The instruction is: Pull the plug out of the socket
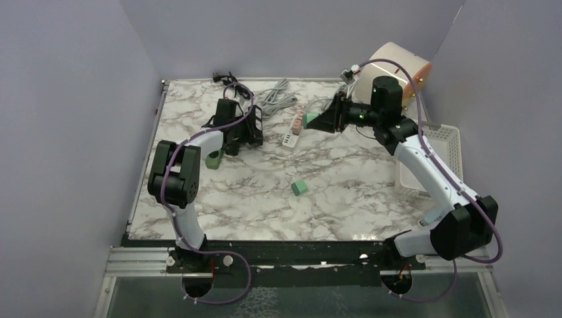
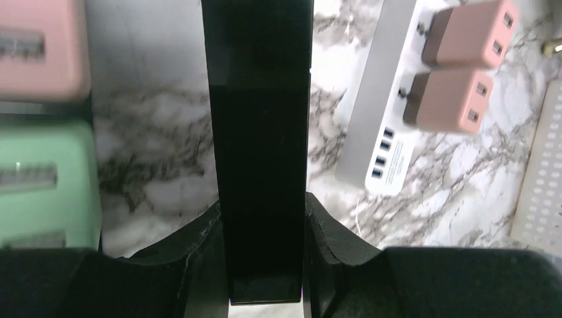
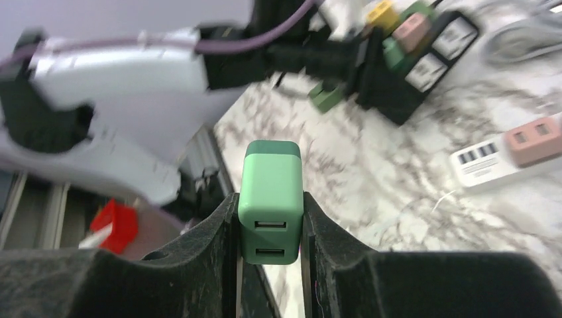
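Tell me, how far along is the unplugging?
Done: a loose green plug lies on the table. In hand: the right gripper holds a second green plug clear of the white strip; the left gripper clamps a black block. Left: two pink plugs sit in that strip.

Soft, even light falls from overhead. In the top view the marble table (image 1: 265,199) is bright, with only faint shadows around the white power strip (image 1: 289,138). In the left wrist view the strip is fairly sharp. Left of it, the black socket block (image 2: 262,165) is a near-featureless dark mass, and farther left the pink block (image 2: 40,53) and green block (image 2: 46,179) are out of focus. In the right wrist view the green plug (image 3: 270,199), left of the strip, is crisp. The strip itself is soft, and the left arm (image 3: 112,73), far left of it, is smeared.
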Available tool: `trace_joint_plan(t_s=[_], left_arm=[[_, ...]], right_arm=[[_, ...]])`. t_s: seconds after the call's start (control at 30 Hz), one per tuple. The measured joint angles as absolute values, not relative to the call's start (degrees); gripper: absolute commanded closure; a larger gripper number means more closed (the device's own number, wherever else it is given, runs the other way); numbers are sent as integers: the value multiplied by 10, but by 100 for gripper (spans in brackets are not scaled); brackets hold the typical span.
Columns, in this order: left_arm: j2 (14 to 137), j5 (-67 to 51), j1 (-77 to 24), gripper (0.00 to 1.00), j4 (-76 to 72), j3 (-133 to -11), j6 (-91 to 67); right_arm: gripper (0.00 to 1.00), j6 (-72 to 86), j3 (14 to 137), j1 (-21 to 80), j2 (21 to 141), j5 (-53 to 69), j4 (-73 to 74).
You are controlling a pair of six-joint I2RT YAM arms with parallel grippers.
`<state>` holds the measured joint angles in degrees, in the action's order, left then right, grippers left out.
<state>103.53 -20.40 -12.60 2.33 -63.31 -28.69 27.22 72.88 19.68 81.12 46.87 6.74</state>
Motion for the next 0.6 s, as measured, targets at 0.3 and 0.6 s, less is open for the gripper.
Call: trace_joint_plan(t_s=[0.3, 0.6], left_arm=[[1180, -260, -136, 88, 37, -840, -279], [1294, -309, -141, 2, 104, -985, -252]], right_arm=[[94, 96, 602, 206, 876, 463, 310], [79, 64, 588, 206, 932, 457, 355]])
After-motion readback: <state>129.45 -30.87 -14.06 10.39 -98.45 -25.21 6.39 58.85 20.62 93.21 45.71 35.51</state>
